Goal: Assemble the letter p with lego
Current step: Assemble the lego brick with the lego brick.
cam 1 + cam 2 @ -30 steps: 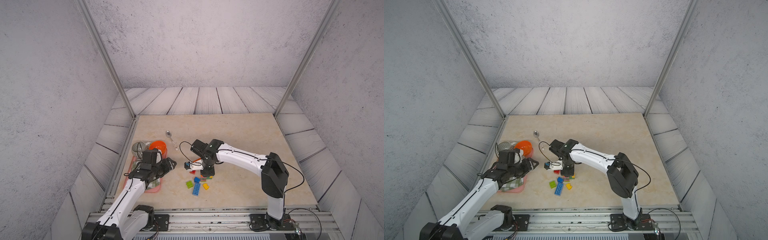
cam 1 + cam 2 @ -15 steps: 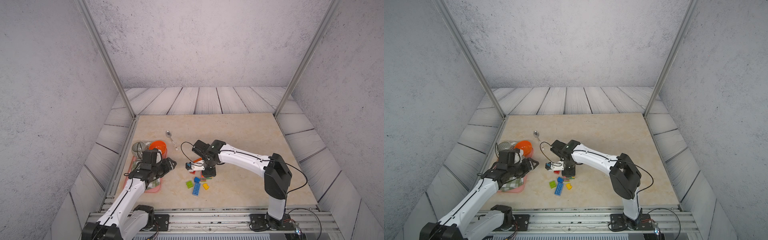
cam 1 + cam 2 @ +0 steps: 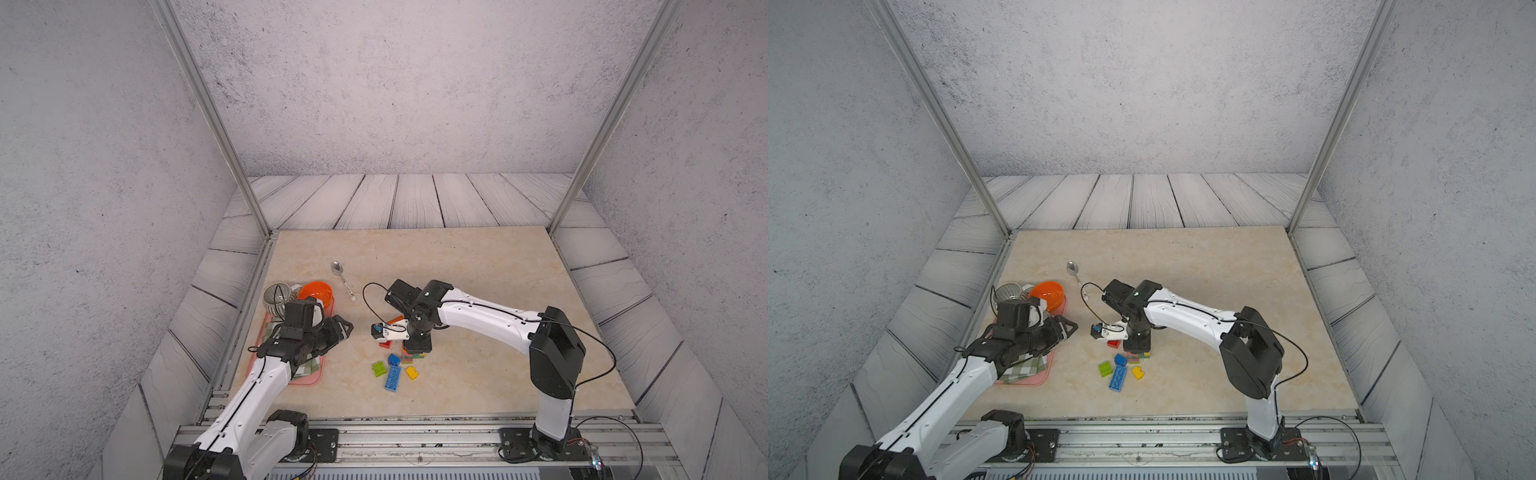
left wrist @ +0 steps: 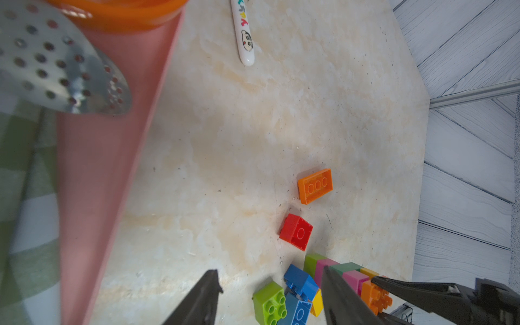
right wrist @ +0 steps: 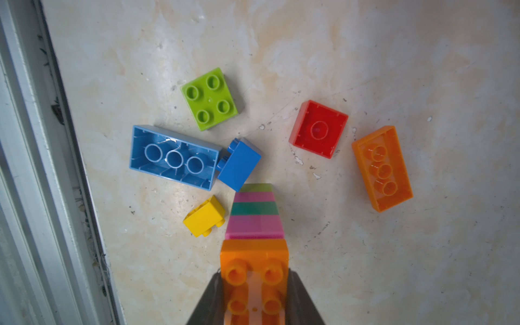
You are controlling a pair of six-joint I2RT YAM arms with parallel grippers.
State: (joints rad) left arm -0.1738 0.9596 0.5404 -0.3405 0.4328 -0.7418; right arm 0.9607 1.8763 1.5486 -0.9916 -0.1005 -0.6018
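My right gripper [image 5: 254, 298] is shut on the orange top brick [image 5: 254, 270] of an upright lego stack [image 5: 254, 219] banded pink, green, pink and lime. In both top views the stack [image 3: 413, 356] stands under that gripper [image 3: 1138, 345], its base at the table. Loose lego lies round it: a lime square brick [image 5: 209, 98], a long blue brick [image 5: 173, 157], a small blue brick [image 5: 239, 164], a yellow brick [image 5: 204, 216], a red brick [image 5: 319, 129] and a long orange brick [image 5: 382, 168]. My left gripper [image 3: 343, 328] hangs open and empty to the left of the bricks [image 4: 270, 271].
A pink tray [image 3: 309, 376] on the left holds a checked cloth [image 3: 309, 363], an orange bowl [image 3: 316, 293] and a metal strainer [image 3: 276, 297]. A spoon [image 3: 343, 278] lies behind the bricks. A perforated metal ladle [image 4: 56, 70] shows in the left wrist view.
The right arm's elbow has swung slightly to the right while its gripper stays shut on the stack. The left arm has not moved.
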